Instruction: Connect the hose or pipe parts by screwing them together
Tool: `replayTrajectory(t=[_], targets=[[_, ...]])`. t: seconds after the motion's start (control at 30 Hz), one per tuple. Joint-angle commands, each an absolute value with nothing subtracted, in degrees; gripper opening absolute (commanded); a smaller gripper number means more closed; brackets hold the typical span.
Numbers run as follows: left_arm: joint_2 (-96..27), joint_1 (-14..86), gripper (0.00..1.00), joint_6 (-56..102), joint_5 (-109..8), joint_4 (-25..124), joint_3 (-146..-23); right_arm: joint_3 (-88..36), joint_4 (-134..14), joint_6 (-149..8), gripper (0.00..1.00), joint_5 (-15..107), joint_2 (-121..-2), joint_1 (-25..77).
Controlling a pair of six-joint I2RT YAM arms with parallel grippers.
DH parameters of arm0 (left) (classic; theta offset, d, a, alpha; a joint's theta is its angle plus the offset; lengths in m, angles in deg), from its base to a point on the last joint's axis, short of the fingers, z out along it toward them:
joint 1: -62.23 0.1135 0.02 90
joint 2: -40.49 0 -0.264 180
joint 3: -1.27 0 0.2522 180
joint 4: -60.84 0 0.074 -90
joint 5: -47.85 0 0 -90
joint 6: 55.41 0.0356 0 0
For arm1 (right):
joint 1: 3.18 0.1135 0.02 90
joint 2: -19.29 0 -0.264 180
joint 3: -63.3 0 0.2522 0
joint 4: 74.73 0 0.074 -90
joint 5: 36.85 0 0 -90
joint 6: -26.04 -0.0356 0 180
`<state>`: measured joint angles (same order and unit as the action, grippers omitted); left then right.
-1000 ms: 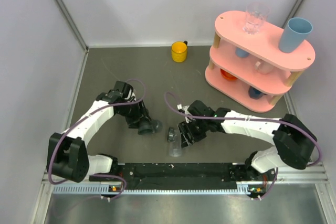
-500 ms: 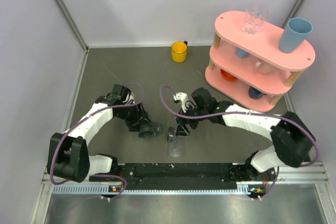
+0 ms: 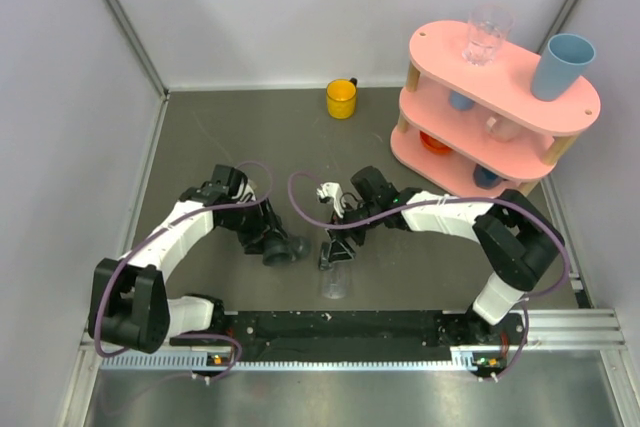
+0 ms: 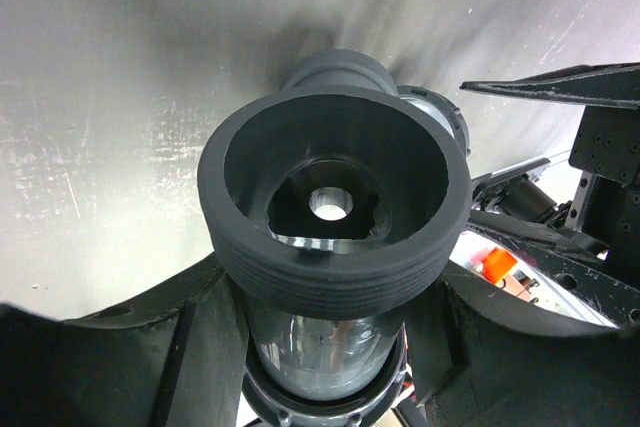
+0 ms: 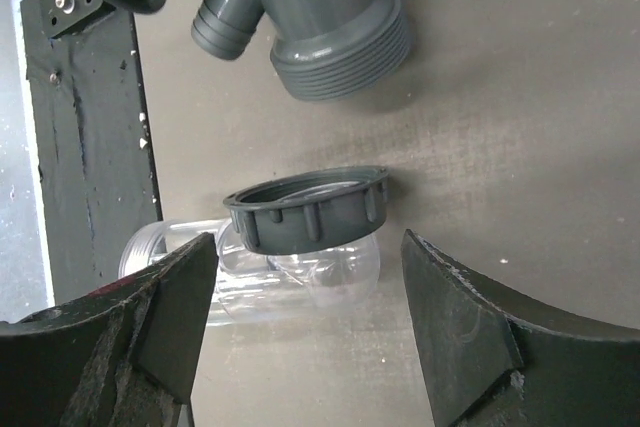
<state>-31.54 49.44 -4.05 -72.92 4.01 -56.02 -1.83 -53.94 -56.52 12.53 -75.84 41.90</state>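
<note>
- The clear tube (image 3: 335, 285) lies on its side on the grey table (image 3: 220, 137); its grey collar (image 3: 328, 255) is at the end farther from the arm bases; the right wrist view shows that collar sitting tilted against the clear body.
- The right gripper (image 3: 338, 245) hangs directly over the collar end of the clear tube; its jaws stand wide, with one finger (image 5: 170, 317) on each side of the collar and bare table showing in both gaps; it holds nothing.
- The dark grey pipe fitting (image 3: 285, 246) is just left of the clear tube and apart from it; its wide threaded end (image 5: 340, 52) faces the collar across a strip of table.
- The left gripper (image 3: 272, 240) is closed on the pipe fitting; in the left wrist view its fingers (image 4: 190, 357) press the body on both sides, just below the ribbed mouth.
- Well beyond the clear tube stands a yellow cup (image 3: 341, 99); beyond the tube and to its right is a pink shelf (image 3: 440, 52) with a glass (image 3: 487, 35) and a blue cup (image 3: 562, 67) on top.
</note>
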Motion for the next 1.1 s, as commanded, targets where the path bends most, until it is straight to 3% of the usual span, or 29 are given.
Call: replayTrajectory(t=[0.0, 1.07], targets=[[-29.6, 49.7, 0.00, -5.0, -76.4, 7.1, -54.4, -1.3, -60.0, -54.6, 0.73, 9.6, -75.8, 41.6], [-31.1, 49.6, 0.00, -4.8, -78.9, 9.1, -52.5, 0.7, -65.6, -50.9, 0.68, 16.7, -78.7, 45.7]])
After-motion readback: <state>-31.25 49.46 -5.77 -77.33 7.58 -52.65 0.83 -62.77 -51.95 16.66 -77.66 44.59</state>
